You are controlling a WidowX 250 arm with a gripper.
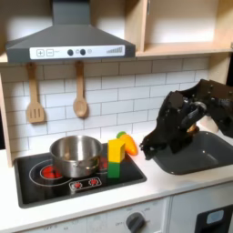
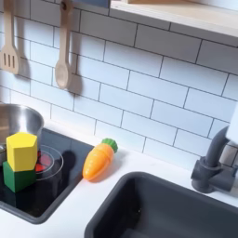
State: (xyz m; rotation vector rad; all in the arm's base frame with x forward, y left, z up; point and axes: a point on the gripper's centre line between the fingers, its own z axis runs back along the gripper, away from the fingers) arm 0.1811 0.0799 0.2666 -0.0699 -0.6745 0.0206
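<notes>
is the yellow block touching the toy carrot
Apart. In the second exterior view, the yellow block sits on the green block on the stovetop, and bare black surface shows between it and the toy carrot.

no readable text, labels or numbers

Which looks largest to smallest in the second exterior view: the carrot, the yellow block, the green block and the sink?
1. sink, by far the largest
2. carrot
3. yellow block
4. green block, partly hidden under the yellow one

The carrot and yellow block look close in size, so their order is unsure.
</notes>
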